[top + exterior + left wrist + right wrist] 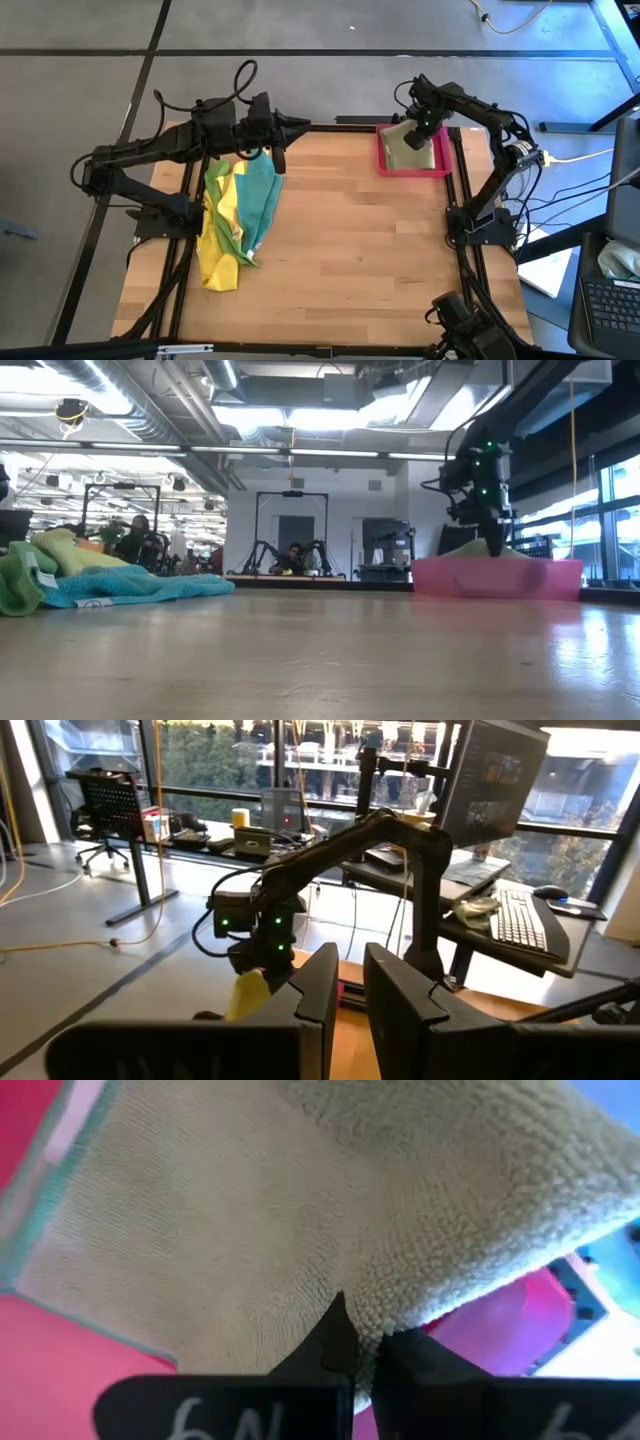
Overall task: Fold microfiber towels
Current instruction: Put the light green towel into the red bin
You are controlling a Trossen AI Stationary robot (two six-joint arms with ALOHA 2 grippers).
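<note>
The right gripper [415, 130] is pinched shut on the olive towel [410, 148] in the pink tray [385, 165] at two o'clock, likely to let go of it there, while the left gripper [300, 125], nearly closed and empty, waits above the towel pile [235, 215] at nine o'clock.

Not much to read here, honestly. The only lettering I can spot is in the right wrist view: some white marks on the dark body of the right gripper [365, 1350], right at the edge of the shot. They look a bit like "N" or "W" shapes but they're cut off, so I can't make a word out of them. There's a small white tag on the teal towel [140, 588] in the low view, too tiny to read. The monitor [500, 785] in the left wrist view shows stuff on screen, unreadable too.
</note>
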